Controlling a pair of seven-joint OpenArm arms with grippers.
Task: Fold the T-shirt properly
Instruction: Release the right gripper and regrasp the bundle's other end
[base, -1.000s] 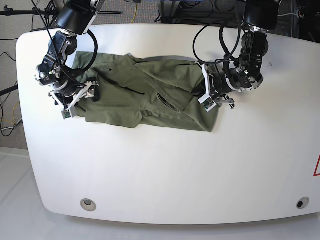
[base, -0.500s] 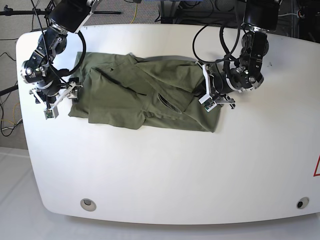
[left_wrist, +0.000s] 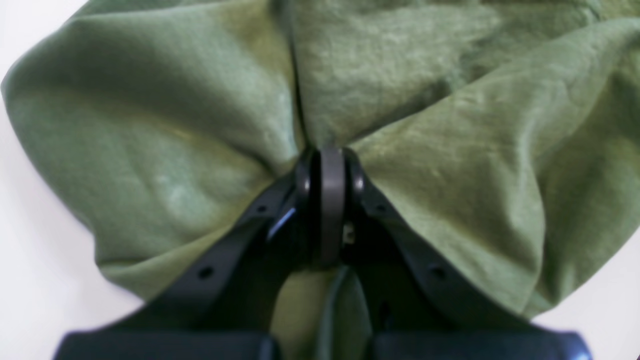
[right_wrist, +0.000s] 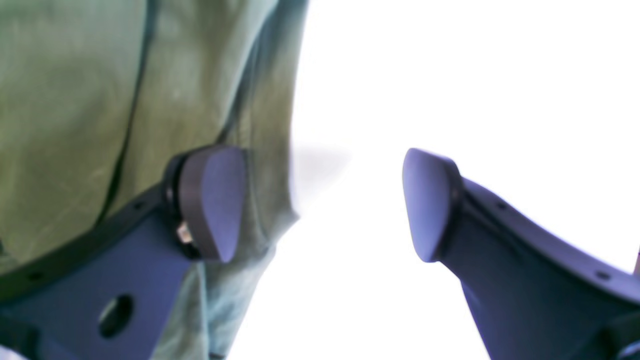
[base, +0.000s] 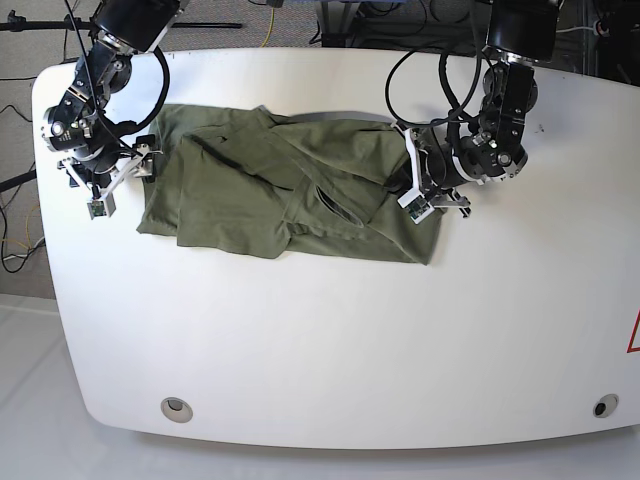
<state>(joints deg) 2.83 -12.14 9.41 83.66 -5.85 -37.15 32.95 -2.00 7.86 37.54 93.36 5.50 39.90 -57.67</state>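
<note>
while the left tool (left_wrist: 325, 170) pinches soft, creased olive t-shirt (base: 290, 190) fabric, the right tool (right_wrist: 320, 205) gapes wide over the glossy white desk (base: 330, 340).

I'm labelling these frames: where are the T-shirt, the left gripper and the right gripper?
T-shirt (base: 260, 200): base view, middle of the green cloth.
left gripper (left_wrist: 327, 165): left wrist view, closed fingertips pinching fabric.
right gripper (right_wrist: 322, 205): right wrist view, gap between open fingertips.
</note>
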